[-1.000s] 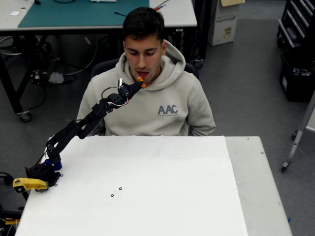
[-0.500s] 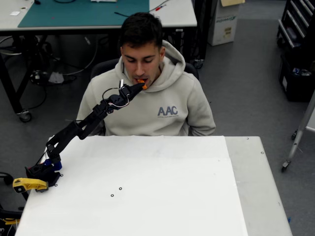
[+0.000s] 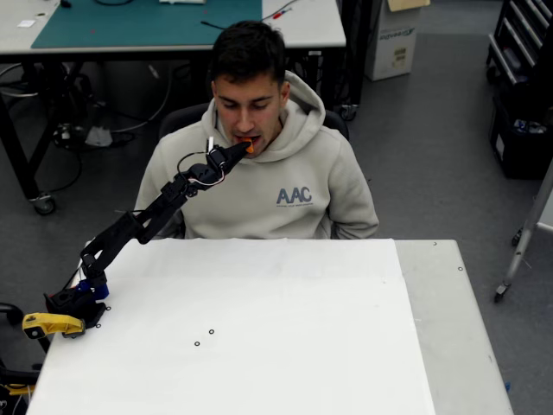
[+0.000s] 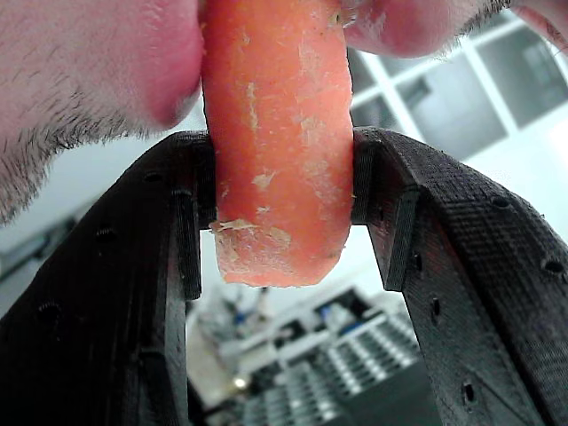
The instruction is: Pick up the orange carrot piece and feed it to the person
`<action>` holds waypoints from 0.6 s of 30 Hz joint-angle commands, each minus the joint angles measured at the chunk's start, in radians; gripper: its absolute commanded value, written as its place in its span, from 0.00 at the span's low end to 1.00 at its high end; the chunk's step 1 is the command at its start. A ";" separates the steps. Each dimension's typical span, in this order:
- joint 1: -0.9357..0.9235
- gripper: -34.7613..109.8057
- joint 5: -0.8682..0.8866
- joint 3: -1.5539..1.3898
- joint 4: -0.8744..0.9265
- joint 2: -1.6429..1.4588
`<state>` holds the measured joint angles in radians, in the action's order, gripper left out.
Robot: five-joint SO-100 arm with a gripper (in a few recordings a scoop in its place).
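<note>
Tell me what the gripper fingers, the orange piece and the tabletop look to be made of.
Gripper fingers: matte black plastic, probably 3D-printed, going by the fine layered ridges and small holes.
Carrot piece: raw vegetable; moist orange flesh with pale scraped flecks and a rough cut end.
Tabletop: smooth matte white, possibly a laminate board or a sheet; the overhead view leaves that open.

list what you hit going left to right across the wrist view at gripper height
left finger → orange carrot piece clamped between the fingers, its top end at the person's lips → right finger
</note>
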<state>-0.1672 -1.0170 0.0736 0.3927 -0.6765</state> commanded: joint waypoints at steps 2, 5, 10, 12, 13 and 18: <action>-0.008 0.24 0.008 0.071 -0.014 -0.044; -0.008 0.29 0.008 0.071 -0.014 -0.046; -0.008 0.37 0.009 0.071 -0.014 -0.051; -0.008 0.38 0.009 0.071 -0.014 -0.057; -0.008 0.38 0.009 0.071 -0.014 -0.058; -0.067 0.37 0.009 0.072 -0.012 -0.049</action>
<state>-0.1856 -0.9986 0.0736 0.3927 -0.6750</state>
